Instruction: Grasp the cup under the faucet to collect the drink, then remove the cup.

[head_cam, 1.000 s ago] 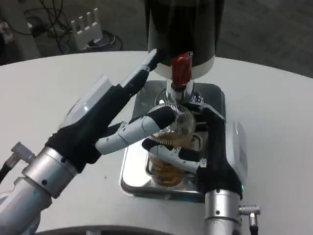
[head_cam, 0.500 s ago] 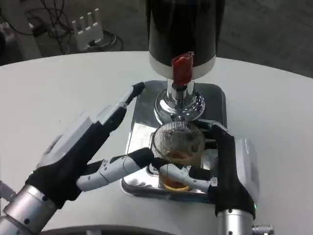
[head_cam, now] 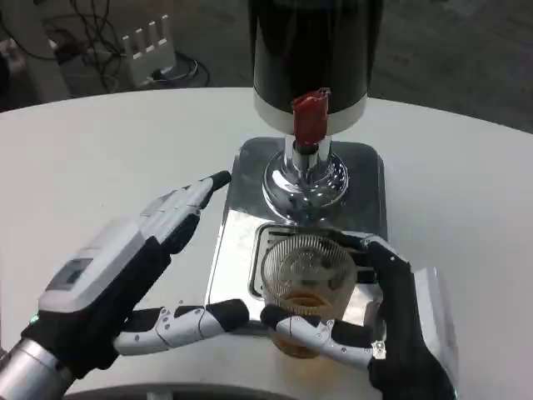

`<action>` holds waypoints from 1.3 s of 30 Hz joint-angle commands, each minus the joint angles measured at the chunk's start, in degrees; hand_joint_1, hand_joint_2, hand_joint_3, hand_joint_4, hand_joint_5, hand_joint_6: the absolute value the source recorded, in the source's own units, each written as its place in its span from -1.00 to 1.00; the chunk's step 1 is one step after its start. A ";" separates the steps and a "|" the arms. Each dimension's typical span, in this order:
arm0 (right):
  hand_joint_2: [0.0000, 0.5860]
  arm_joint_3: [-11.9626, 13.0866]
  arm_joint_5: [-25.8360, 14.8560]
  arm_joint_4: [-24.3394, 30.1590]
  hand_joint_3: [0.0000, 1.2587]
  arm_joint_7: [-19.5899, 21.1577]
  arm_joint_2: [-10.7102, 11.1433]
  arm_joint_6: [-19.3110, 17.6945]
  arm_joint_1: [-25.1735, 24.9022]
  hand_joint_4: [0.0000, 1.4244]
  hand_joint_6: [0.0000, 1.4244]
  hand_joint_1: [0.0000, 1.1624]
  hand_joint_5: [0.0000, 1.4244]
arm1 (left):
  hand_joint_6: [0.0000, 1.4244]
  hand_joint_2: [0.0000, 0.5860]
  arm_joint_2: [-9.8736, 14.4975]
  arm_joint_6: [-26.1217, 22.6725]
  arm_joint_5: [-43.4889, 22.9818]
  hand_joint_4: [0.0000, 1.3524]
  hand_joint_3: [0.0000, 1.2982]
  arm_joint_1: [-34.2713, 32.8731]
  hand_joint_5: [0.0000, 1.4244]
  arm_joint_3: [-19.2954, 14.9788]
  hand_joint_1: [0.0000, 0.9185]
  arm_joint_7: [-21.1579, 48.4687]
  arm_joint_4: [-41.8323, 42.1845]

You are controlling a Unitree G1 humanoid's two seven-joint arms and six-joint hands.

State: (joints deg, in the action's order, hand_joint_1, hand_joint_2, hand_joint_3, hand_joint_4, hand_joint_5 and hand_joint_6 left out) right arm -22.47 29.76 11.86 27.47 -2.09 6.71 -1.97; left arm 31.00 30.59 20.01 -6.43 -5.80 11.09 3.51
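My right hand [head_cam: 400,321] wraps its fingers around the cup [head_cam: 306,287], which holds amber drink at the near edge of the steel tray [head_cam: 241,217]. My left hand [head_cam: 125,279] hovers left of the cup, fingers spread, holding nothing. Beyond the cup stands the dispenser [head_cam: 312,50] with its red tap [head_cam: 309,117]

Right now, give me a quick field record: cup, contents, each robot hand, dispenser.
cup: clear ribbed cup, upright at the near edge of the chrome drip tray, forward of the faucet
contents: amber drink in the bottom part
right robot hand: wrapped around the cup, holding it
left robot hand: holds nothing, fingers spread beside the tray, one fingertip close to the cup's base
dispenser: black body with red tap lever
table: white table
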 commanded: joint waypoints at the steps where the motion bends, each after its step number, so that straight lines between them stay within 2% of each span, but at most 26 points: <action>1: -0.79 -2.03 0.57 5.88 0.49 -1.75 -1.94 -1.35 3.22 0.50 1.00 0.65 0.71 | -1.00 -0.79 2.92 3.29 3.77 -1.00 -1.00 2.35 -1.00 -0.39 -1.00 -1.73 -1.05; 11: -0.80 -0.84 0.88 14.64 0.49 -7.35 -0.47 -0.45 6.95 0.50 1.00 0.65 0.71 | -1.00 -0.76 5.62 5.70 8.28 -1.00 -1.00 7.86 -1.00 -1.01 -1.00 -2.87 1.95; 17: -0.80 2.15 -0.18 19.96 0.49 -11.61 0.43 1.57 9.86 0.50 1.00 0.65 0.71 | -1.00 -0.77 5.91 5.07 11.96 -1.00 -1.00 12.11 -1.00 -2.48 -1.00 -4.09 5.65; 23: -0.80 4.19 0.67 25.51 0.49 -16.75 2.01 2.75 12.92 0.50 1.00 0.65 0.71 | -1.00 -0.82 5.63 3.94 16.87 -1.00 -1.00 15.78 -1.00 -4.17 -1.00 -5.57 10.44; 30: -0.81 6.11 0.33 31.12 0.49 -20.89 2.63 4.11 15.73 0.50 1.00 0.64 0.71 | -1.00 -0.81 3.78 0.92 22.65 -1.00 -1.00 20.26 -1.00 -4.66 -1.00 -7.47 15.79; 39: -0.83 6.18 0.75 33.23 0.49 -21.61 2.18 3.93 18.45 0.50 1.00 0.63 0.71 | -1.00 -0.75 2.80 -2.28 23.53 -1.00 -1.00 21.68 -1.00 -3.56 -1.00 -6.23 20.05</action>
State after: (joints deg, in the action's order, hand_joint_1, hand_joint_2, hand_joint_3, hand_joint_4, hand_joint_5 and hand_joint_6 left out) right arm -16.13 30.43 43.11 6.11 0.53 11.48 15.97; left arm 34.13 29.29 43.10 14.78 -9.97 4.41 22.22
